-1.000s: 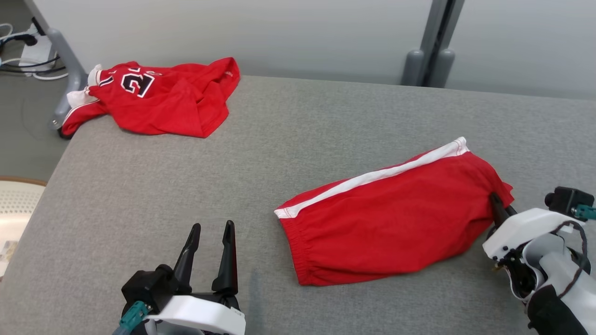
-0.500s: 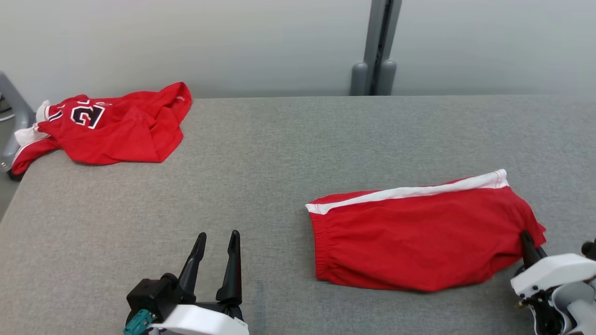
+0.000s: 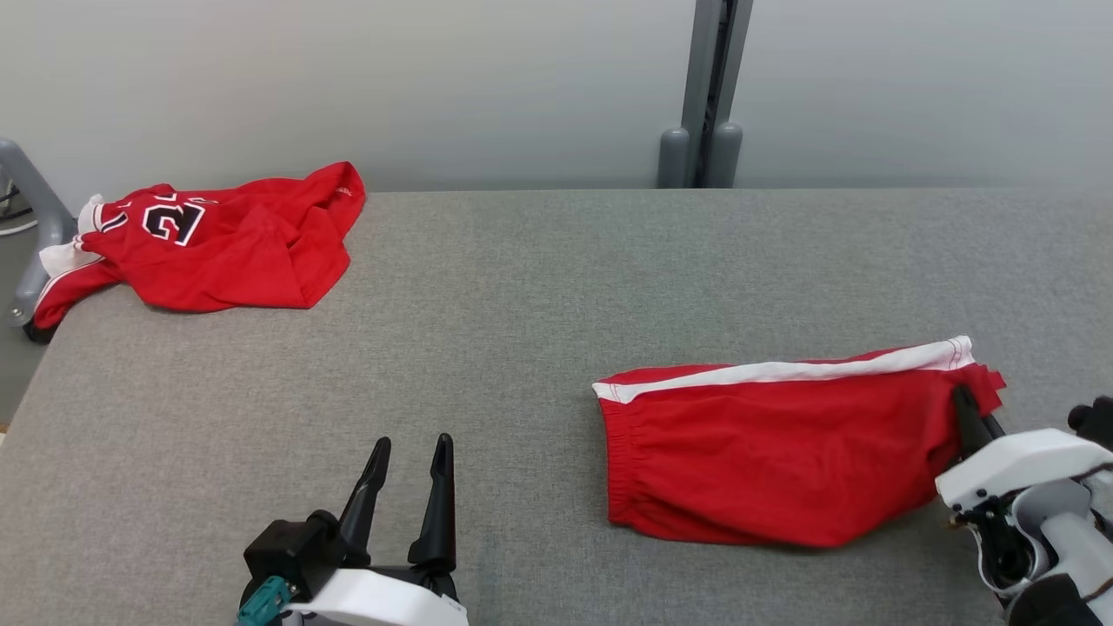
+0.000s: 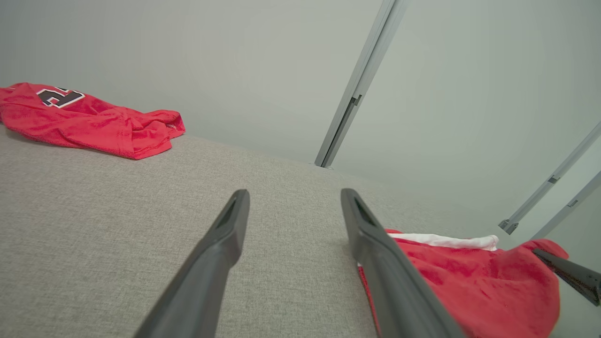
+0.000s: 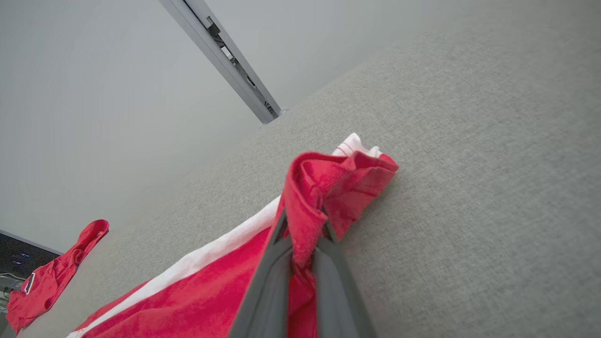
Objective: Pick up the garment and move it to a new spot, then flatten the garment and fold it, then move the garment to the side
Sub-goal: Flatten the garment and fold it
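Red shorts (image 3: 765,461) lie on the grey table (image 3: 539,287). We note their right-hand corner pinched between the closed jaws of the right gripper (image 3: 963,402). The left gripper (image 3: 411,450) stands with jaws apart, well clear of them.

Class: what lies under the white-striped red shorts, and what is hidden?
The red shorts lie on the grey table, one end pinched in the shut right gripper. The patch beneath them is covered, so anything there cannot be seen.
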### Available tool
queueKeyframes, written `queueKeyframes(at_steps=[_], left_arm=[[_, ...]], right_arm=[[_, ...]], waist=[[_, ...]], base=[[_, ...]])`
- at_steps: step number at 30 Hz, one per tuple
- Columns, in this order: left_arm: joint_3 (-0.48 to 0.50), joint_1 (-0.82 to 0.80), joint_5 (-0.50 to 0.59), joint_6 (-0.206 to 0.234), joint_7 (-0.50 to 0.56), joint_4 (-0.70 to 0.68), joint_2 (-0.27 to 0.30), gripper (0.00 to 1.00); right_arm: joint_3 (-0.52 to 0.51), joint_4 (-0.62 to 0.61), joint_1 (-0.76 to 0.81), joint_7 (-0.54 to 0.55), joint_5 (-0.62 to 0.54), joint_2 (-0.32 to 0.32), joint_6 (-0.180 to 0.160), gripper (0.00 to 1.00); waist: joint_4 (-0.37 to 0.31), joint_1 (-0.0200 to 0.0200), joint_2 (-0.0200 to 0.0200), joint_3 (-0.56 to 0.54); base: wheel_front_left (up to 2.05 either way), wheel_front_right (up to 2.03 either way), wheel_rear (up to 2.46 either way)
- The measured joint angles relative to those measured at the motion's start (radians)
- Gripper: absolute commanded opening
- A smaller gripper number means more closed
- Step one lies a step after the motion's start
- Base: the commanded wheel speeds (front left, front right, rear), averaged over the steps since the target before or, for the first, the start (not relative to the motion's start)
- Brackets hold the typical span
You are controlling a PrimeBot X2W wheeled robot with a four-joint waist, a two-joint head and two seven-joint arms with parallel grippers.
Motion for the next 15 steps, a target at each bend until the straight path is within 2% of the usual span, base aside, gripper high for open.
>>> queueKeyframes(at_steps=[5, 15], left_arm=[[-0.007, -0.004, -0.005, 0.000, 0.000, 0.003, 0.000, 1.00], [-0.016, -0.009, -0.019, 0.003, 0.000, -0.005, 0.000, 1.00]], right_arm=[[0.052, -0.021, -0.070, 0.021, -0.035, 0.023, 0.000, 0.00], [0.232, -0.086, -0.116, 0.072, -0.114, 0.129, 0.000, 0.00]], waist=[[0.027, 0.0000, 0.0000, -0.015], [0.085, 0.0000, 0.0000, -0.036]], base=[[0.00, 0.00, 0.00], [0.00, 0.00, 0.00]])
